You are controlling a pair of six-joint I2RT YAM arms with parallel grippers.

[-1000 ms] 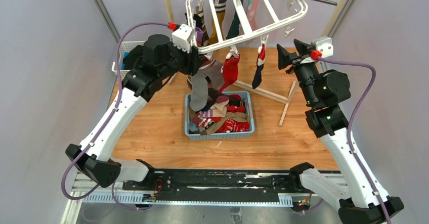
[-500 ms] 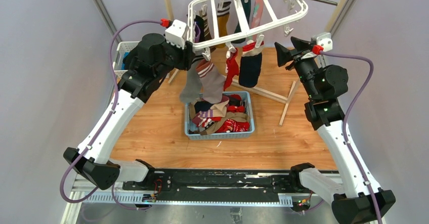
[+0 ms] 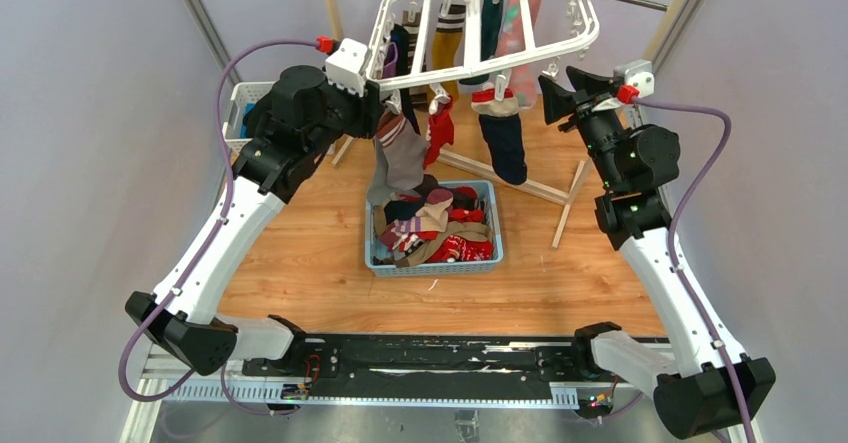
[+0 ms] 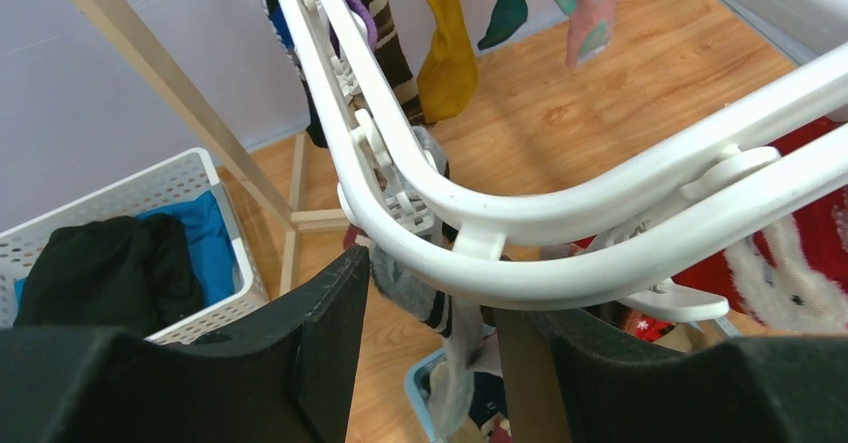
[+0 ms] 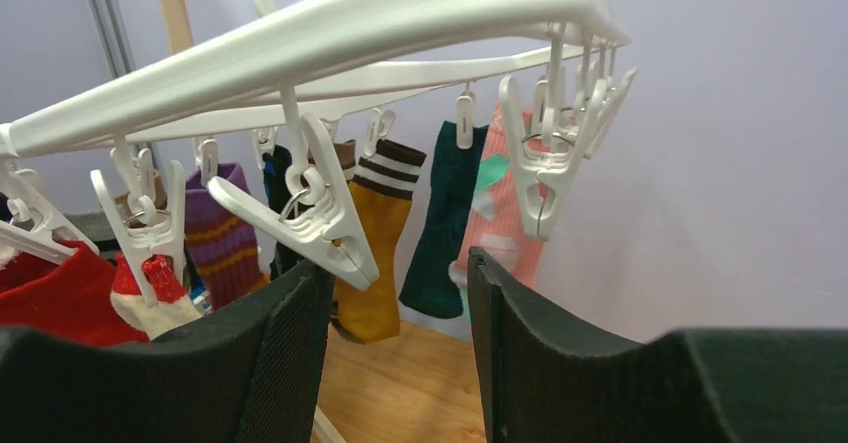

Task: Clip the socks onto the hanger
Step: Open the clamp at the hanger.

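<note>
Since earlier the hanger (image 3: pixel 470 33) has turned, upper centre, left end effector (image 4: pixel 432 293) part open at grey sock (image 3: pixel 398 159) beneath its left corner, right end effector (image 5: pixel 395 268) apart beside a clip (image 5: pixel 320 213).

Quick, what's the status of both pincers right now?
Left pincer: part open at the grey sock, just under the hanger corner.
Right pincer: open and empty, facing a white clip.

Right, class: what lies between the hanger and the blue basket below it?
In the top view, socks dangle between the hanger and the basket: a grey sock, a red sock and a navy sock.
</note>
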